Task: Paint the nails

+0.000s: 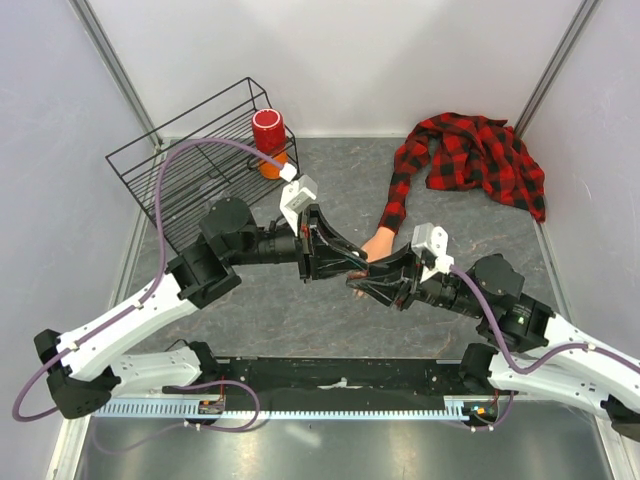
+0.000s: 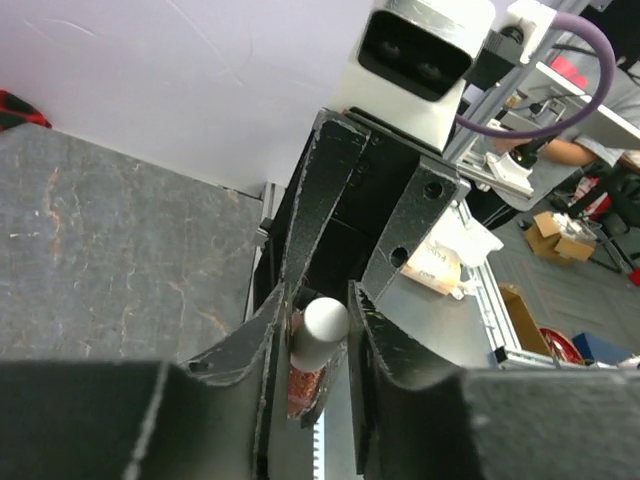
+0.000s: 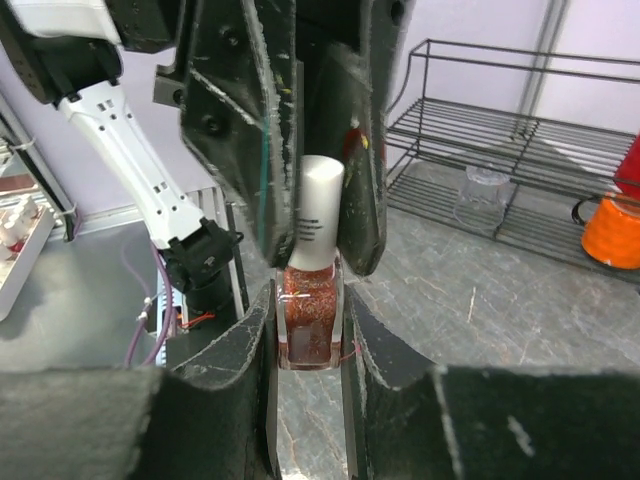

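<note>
From above, the left hand [image 1: 352,260] and the right hand [image 1: 368,280] meet tip to tip over the grey worktop [image 1: 300,320]. Only this view shows the pale mannequin hand [image 1: 379,243] in its red plaid sleeve [image 1: 400,190], lying just behind them and close to the right hand, with the nails too small to see. Up close on the left wrist, the left hand [image 2: 318,345] is pinched tight on the white cap [image 2: 324,320], and on the right wrist, the right hand [image 3: 308,330] squeezes the glittery red polish bottle [image 3: 308,320] under that cap, with a wire rack [image 3: 520,130] behind.
</note>
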You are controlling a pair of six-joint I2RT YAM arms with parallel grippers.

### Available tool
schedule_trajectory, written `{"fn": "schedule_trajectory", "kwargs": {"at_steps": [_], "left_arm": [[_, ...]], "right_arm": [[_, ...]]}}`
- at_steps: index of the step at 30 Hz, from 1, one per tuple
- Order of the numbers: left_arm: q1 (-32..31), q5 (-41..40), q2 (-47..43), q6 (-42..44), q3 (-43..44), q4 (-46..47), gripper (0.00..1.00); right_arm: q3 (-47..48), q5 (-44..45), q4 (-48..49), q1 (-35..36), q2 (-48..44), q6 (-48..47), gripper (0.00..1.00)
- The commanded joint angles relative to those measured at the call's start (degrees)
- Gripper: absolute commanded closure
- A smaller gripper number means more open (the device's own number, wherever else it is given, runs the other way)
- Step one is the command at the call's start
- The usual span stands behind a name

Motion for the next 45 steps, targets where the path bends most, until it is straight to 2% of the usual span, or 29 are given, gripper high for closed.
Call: {"fn": "schedule_trajectory", "kwargs": {"at_steps": [1,2,3,5,6,8,9,12,15,16,18,19,20,22,23,24,29,31,34,35,43,45], "left_arm": [[0.0,0.4,0.2,2.6,3.1,-2.6,0.90],[-0.1,-2.7,0.4,3.5,3.7,-4.5,0.98],[-0.9,-11.4,0.7,4.5,4.5,-7.3,0.98],[-2.6,-23.8,2.1,4.6,5.4,-10.5,0.98],[-5.7,-38.0,3.0,4.3,6.9,-11.6,0.98],[-8.4,-50.1,8.0,2.4,9.3,-15.4,0.98],[-9.6,-56.6,9.9,-0.3,11.9,-16.7,0.98],[-9.7,-60.2,16.9,-3.4,16.6,-19.6,0.98],[-9.3,-56.9,18.1,-2.2,17.9,-18.7,0.98],[-9.1,-54.9,17.6,-1.5,17.8,-18.1,0.93],[-7.4,-48.0,14.6,-0.4,15.1,-15.4,0.62],[-6.8,-45.0,12.8,-0.1,13.5,-13.8,0.48],[-5.9,-41.8,11.2,-0.2,11.7,-9.8,0.31],[-3.3,-31.5,5.8,-0.5,5.8,-5.6,0.13],[-2.3,-27.7,4.2,-0.8,2.7,-3.2,0.01],[-0.7,-22.6,2.6,-1.9,1.8,-1.3,0.00],[2.3,-11.6,-4.6,-3.0,-2.2,1.2,0.02],[3.1,-8.8,-6.2,-3.7,-3.2,2.8,0.04],[4.7,-0.7,-5.2,-5.7,-4.3,6.3,0.12],[5.3,2.9,-4.6,-6.8,-4.0,7.0,0.20],[5.3,10.8,-1.5,-10.0,-3.8,14.3,0.43],[5.3,12.3,-0.4,-10.2,-3.3,15.1,0.53]], "right_arm": [[3.2,7.3,1.3,-0.2,2.2,-0.4,1.00],[3.9,11.2,1.1,-0.2,2.9,-1.7,1.00],[4.5,13.6,0.7,-0.2,4.8,-2.2,1.00],[6.3,20.1,-1.0,-0.1,7.5,-2.8,1.00],[6.8,28.0,-1.1,0.5,10.1,-3.1,1.00],[8.2,40.2,-0.2,2.7,12.9,-3.8,1.00],[8.6,49.8,-0.1,4.9,16.2,-5.1,1.00],[10.0,55.0,3.0,5.7,20.9,-7.0,1.00],[8.9,53.2,5.3,5.5,20.6,-8.2,1.00],[8.2,49.5,6.4,5.3,19.9,-8.7,1.00],[5.5,44.2,7.4,3.6,16.8,-8.2,1.00],[4.8,38.2,7.6,2.8,15.7,-7.2,1.00],[3.6,36.1,7.5,2.2,14.9,-6.8,1.00],[2.4,32.5,7.0,1.7,11.8,-6.6,1.00],[1.2,28.6,6.7,1.5,10.7,-6.3,1.00],[0.7,27.1,6.4,1.3,8.8,-6.2,1.00],[0.2,14.6,2.1,0.6,3.4,-3.5,1.00],[0.0,12.4,1.3,0.3,1.8,-2.4,1.00],[0.3,4.5,1.3,-0.4,0.0,0.2,1.00],[0.9,2.7,1.3,-0.5,-0.3,0.7,1.00],[2.7,-3.9,1.7,-0.8,-0.2,2.7,1.00],[2.8,-3.8,2.2,-0.8,0.0,2.8,1.00]]}}
